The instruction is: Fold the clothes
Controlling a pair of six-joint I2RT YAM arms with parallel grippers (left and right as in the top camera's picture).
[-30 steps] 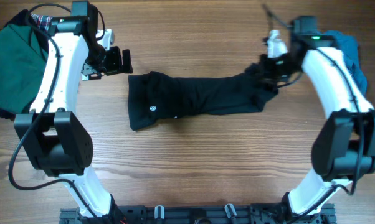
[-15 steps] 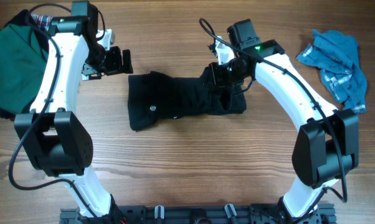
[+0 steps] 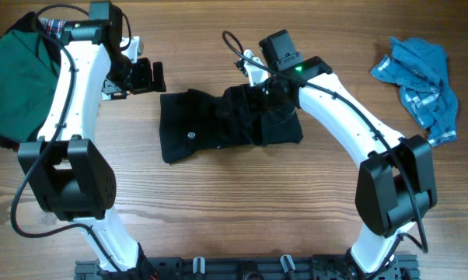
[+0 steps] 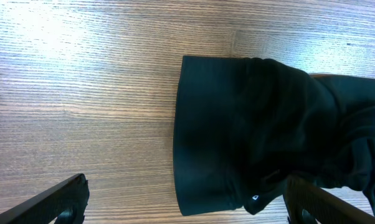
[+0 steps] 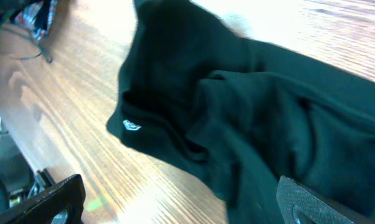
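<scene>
A black garment (image 3: 218,124) with a small white logo lies mid-table, its right end doubled over onto its middle. My right gripper (image 3: 257,89) hovers over that folded part. In the right wrist view its fingers (image 5: 318,205) stand wide apart above the black garment (image 5: 268,124), so it is open and holds nothing. My left gripper (image 3: 144,76) sits just beyond the garment's top-left corner, open and empty. In the left wrist view the black garment's (image 4: 250,130) straight left edge lies between the spread fingers (image 4: 56,202).
A dark green garment (image 3: 12,70) is piled at the far left, with a plaid piece (image 3: 55,27) at its top. A crumpled blue cloth (image 3: 420,82) lies at the far right. Bare wood runs along the front.
My right gripper swept left, dragging the garment's right end over its middle, then opened and let the cloth go. The left arm stayed still.
</scene>
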